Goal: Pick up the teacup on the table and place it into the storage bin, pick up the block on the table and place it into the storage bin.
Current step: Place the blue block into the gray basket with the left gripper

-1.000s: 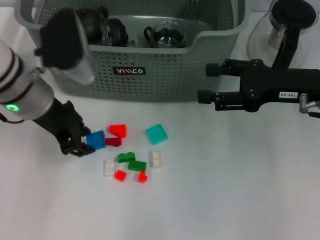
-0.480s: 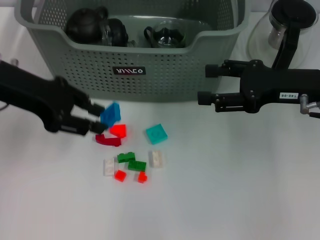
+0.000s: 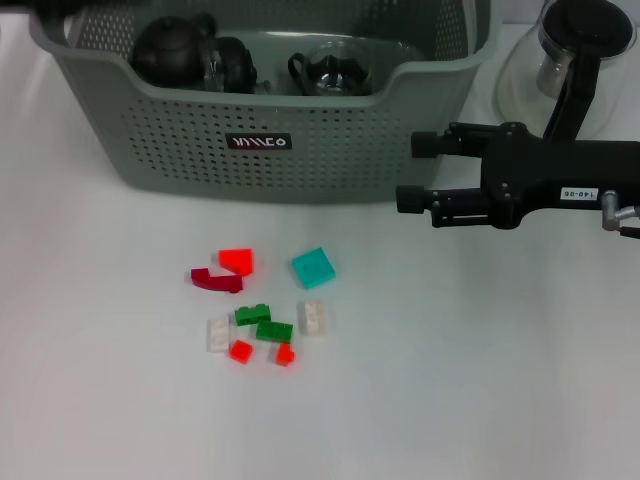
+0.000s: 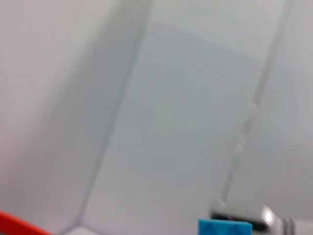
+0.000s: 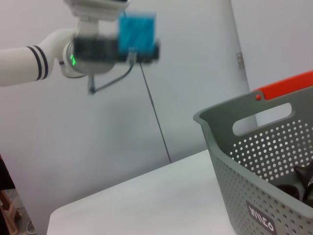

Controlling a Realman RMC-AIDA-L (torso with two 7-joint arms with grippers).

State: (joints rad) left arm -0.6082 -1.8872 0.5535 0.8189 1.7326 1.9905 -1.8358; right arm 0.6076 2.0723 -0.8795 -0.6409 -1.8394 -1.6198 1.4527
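Describing the scene from largest thing to smallest:

Storage bin: one grey-green perforated plastic basket (image 3: 300, 130) at the far side of the white table (image 3: 480, 380). It looks stiff and light, and its dipped front rim is the easy way in.

Glass vessel: one clear pot with a dark lid (image 3: 580, 45) stands on the table beside the bin, behind the right arm.

Teaware in the bin: three dark or glassy pieces show, a round dark teapot (image 3: 165, 45), a dark piece (image 3: 232, 62) and a glass one with a black handle (image 3: 335, 68). I cannot tell which is the teacup. Likely fragile, so anything dropped in should go gently.

Right gripper: one black gripper (image 3: 415, 168) hovers just in front of the bin's right end, fingers spread, holding nothing.

Left gripper: one, out of the head view. The right wrist view shows it (image 5: 139, 51) raised high, to the side of the bin rim, pinching the blue block (image 5: 137, 28).

Blue block: one, a small hard plastic brick, light and smooth-sided. Its flat opposite faces are the sensible hold.

Blocks on the table: nine in a loose cluster in front of the bin. One teal (image 3: 313, 267), three red (image 3: 236, 261), one dark red curved (image 3: 215, 280), two green (image 3: 273, 330), two pale translucent (image 3: 312, 317).
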